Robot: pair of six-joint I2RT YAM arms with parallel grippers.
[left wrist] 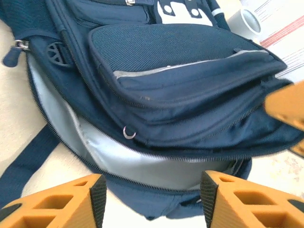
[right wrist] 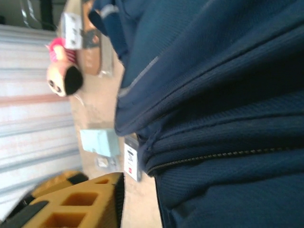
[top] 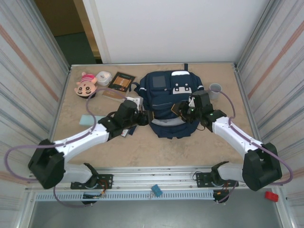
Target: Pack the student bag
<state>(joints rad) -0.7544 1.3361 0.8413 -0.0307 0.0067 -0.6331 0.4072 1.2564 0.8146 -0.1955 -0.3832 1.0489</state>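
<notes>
The student bag (top: 170, 102), navy with white stripes, lies flat in the middle of the table. In the left wrist view its main zip gapes and pale grey lining (left wrist: 142, 161) shows inside. My left gripper (top: 144, 118) is at the bag's lower left edge, its orange fingers wide apart (left wrist: 153, 199) in front of the gap, holding nothing. My right gripper (top: 186, 110) sits over the bag's right side. Its two orange fingertips (left wrist: 292, 135) stand apart at the bag's flap. One right finger (right wrist: 111, 202) shows beside the fabric; the other is hidden by the bag (right wrist: 223, 118).
A pink plush doll (top: 85, 84), a white case (top: 103, 77) and a brown book (top: 121, 80) lie at the back left. A light-blue box (top: 87, 119) and a small white tag (right wrist: 131, 161) lie left of the bag. A grey cup (top: 215, 89) stands at its right.
</notes>
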